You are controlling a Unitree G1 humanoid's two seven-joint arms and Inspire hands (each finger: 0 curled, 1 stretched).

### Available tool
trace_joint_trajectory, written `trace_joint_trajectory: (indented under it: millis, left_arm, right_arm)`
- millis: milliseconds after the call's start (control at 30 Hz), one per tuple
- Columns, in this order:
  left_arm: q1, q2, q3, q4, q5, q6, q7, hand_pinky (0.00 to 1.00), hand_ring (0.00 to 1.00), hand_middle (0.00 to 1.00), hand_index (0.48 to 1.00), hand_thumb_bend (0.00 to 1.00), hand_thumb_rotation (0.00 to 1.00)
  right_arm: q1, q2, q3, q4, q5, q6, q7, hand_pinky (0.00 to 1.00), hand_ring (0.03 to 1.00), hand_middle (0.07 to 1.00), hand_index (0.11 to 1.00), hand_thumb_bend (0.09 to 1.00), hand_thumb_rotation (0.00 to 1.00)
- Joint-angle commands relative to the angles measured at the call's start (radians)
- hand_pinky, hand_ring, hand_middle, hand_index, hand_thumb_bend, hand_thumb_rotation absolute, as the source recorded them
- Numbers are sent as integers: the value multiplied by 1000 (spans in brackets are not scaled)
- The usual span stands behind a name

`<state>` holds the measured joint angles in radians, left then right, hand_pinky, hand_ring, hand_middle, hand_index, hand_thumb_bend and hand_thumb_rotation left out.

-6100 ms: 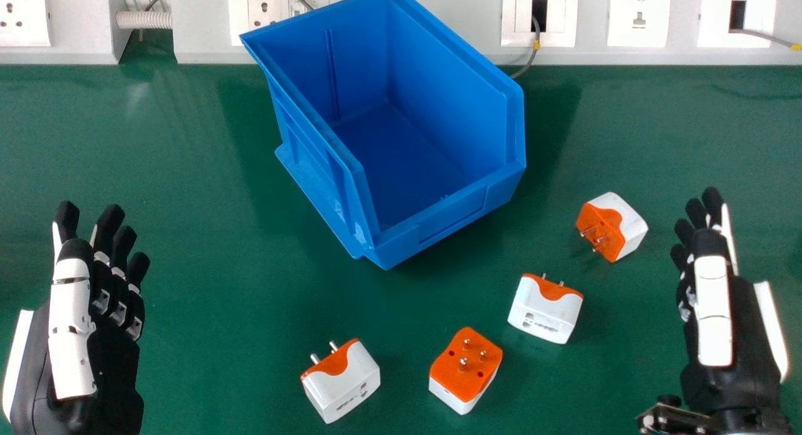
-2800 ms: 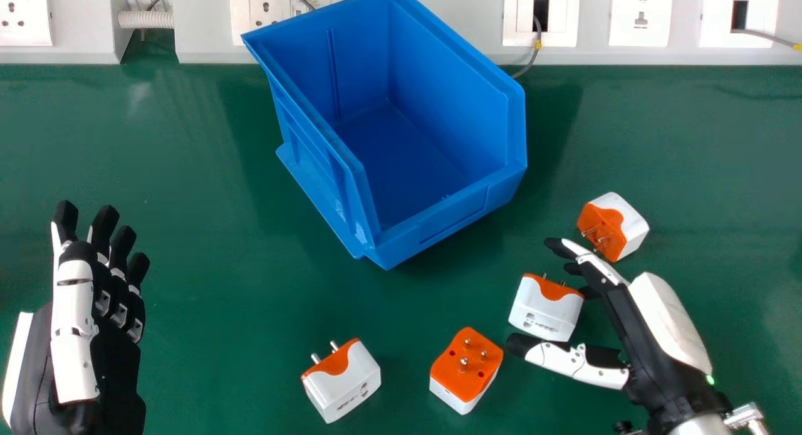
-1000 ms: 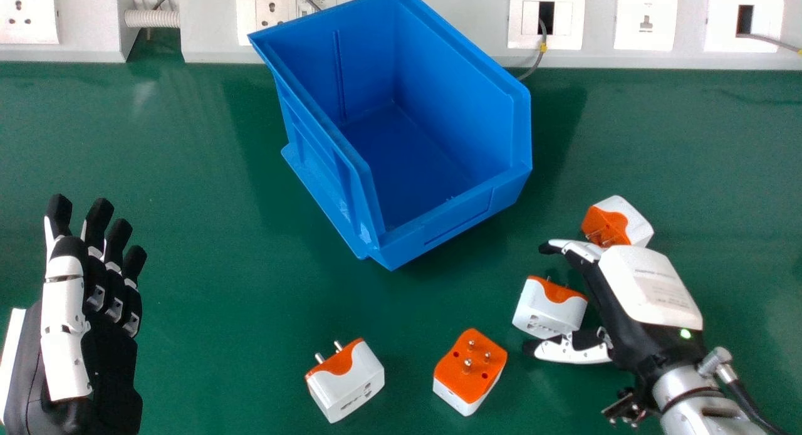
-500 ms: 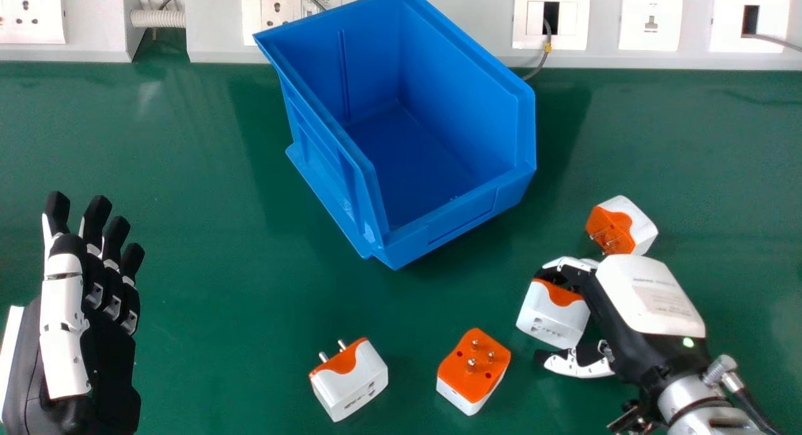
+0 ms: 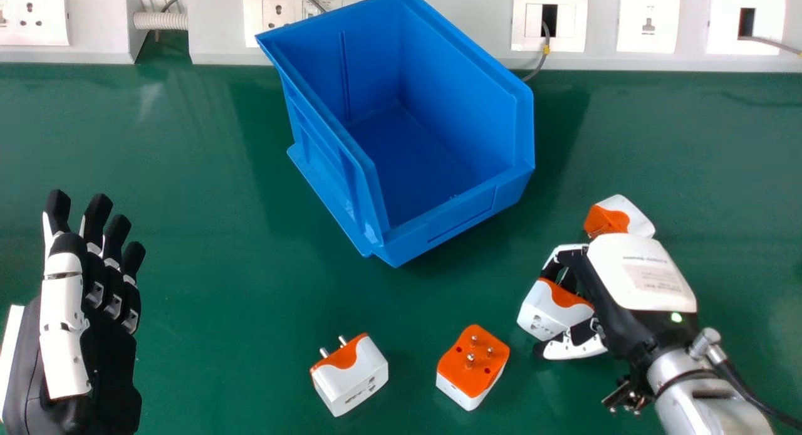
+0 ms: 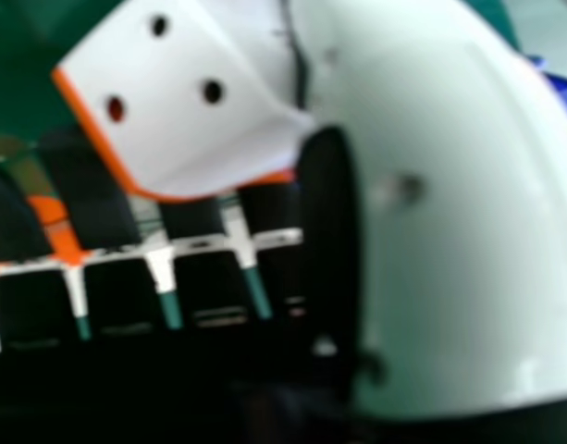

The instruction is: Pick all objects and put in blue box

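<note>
At the right of the head view, my right hand (image 5: 633, 278) is curled round a white and orange adapter (image 5: 546, 309), its thumb on the near side. The right hand view has the adapter (image 6: 186, 102) between curled fingers (image 6: 84, 185) and the thumb. Just behind that hand sits another adapter (image 5: 620, 215), partly covered by it. Two more lie at the front: one on its side (image 5: 351, 375), one with pins up (image 5: 473, 367). The blue box (image 5: 410, 172) stands at the back centre with nothing inside. My left hand (image 5: 81, 316) rests open at the left.
A grey trunking with white sockets (image 5: 648, 22) runs along the back edge of the green table (image 5: 188, 203). A thin grey cable (image 5: 544, 59) hangs from it behind the box's right side.
My right hand came in from the right, turned toward the adapters, and its fingers curled round the nearer right one, which has tilted. The left hand stayed almost where it was.
</note>
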<state>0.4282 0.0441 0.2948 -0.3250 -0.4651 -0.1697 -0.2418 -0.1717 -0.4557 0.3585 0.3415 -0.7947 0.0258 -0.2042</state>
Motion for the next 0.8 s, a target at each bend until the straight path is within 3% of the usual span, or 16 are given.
trace_joint_trajectory:
  millis: [0,267,400,533,700,767]
  left_arm:
    - [1,-1,4,-25,-3,-21,-8,1000,1000,1000,1000,160,1000]
    - [5,-3,-1,-35,-1,-9,5,1000,1000,1000,1000,163,1000]
    - [5,2,-1,-31,0,-10,0,1000,1000,1000,1000,161,1000]
    - [14,0,-5,-43,-1,-4,3,1000,1000,1000,1000,164,1000]
    - [21,-1,-8,-48,7,-10,4,1000,1000,1000,1000,163,1000]
    - [22,-3,-9,-47,4,-13,3,1000,1000,1000,1000,163,1000]
  right_arm:
    - [10,-22,-7,46,-26,90,41,252,318,458,543,527,10]
    - [14,-13,-20,1,3,130,108,267,358,475,533,509,38]
    - [38,7,-41,-24,35,129,84,301,401,511,519,498,81]
    - [78,15,-62,-71,55,120,51,298,399,512,509,491,105]
    - [151,9,-101,-190,82,94,31,323,451,573,503,487,124]
    - [190,5,-121,-264,85,101,48,299,419,538,501,487,126]
